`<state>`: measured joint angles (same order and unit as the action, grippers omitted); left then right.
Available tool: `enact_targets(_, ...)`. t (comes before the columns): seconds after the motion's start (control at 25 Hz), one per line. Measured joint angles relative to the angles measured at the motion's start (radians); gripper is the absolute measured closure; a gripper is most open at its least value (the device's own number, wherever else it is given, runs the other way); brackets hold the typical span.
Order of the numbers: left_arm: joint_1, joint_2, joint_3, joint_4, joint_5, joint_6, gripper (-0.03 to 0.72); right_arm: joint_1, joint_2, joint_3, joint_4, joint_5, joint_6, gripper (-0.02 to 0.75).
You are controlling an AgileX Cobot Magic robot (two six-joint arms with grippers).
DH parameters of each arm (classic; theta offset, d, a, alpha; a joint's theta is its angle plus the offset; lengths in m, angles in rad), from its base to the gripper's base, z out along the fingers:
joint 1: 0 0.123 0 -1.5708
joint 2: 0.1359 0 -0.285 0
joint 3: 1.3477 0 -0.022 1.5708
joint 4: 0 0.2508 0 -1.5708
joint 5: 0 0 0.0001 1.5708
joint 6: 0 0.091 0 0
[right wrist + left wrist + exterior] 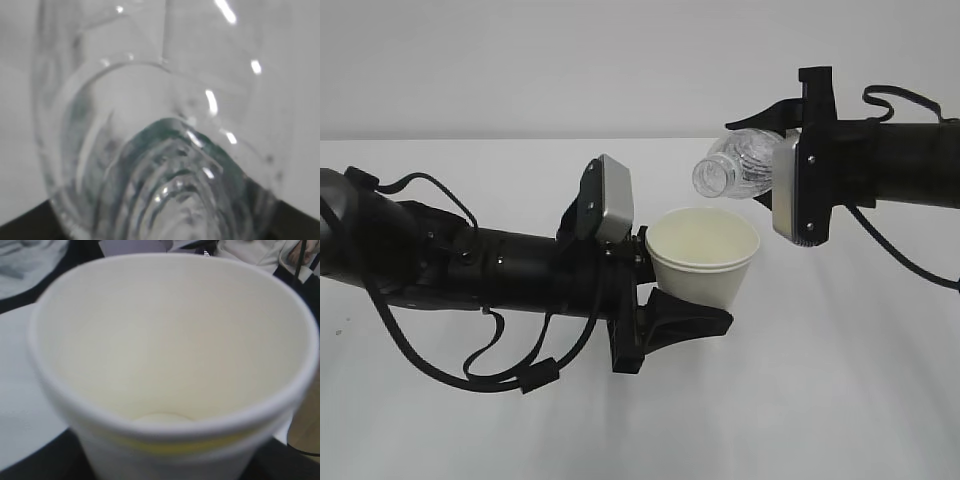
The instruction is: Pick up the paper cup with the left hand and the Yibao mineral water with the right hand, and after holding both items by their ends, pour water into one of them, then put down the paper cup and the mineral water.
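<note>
Left hand (692, 318), reaching in from nine o'clock in the exterior view, has its black fingers clamped on the lower part of the paper cup (705, 258); one finger (685, 322) shows below the cup at about six o'clock from its rim, the other is hidden behind it. A grey-white block (611, 200) sits on the wrist at ten o'clock from the cup. The cup is held clear of the white table (840, 400), near the middle of the view, tilted slightly so its cream inside faces the camera. In the left wrist view the cup (170, 360) fills nearly everything: rolled rim, pale inside, a round bottom patch at six o'clock; whether any water lies there I cannot tell.

Right hand (798, 125) comes in from three o'clock and grips the Yibao mineral water (742, 165) by its base end, jaws closed on it. The bottle lies almost level, its open neck pointing toward nine o'clock and a little down, at one o'clock from the cup's rim, just above it and not touching. In the right wrist view the bottle (160, 150) is seen close and blurred, clear ribbed plastic with a green tint in it.
</note>
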<state>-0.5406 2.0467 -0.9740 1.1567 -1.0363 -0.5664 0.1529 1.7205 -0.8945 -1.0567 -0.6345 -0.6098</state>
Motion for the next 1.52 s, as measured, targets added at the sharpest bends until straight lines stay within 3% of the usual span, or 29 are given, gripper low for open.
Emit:
enact_targets(0.72,-0.002,0.0,0.0,0.003,0.079,-0.023,0.256,0.0,0.0,0.0,0.021,-0.033,-0.064,0.276)
enact_targets(1.52,-0.002,0.0,0.0,-0.006,0.047,-0.029,0.256,0.0,0.0,0.0,0.081,-0.033,-0.156,0.276)
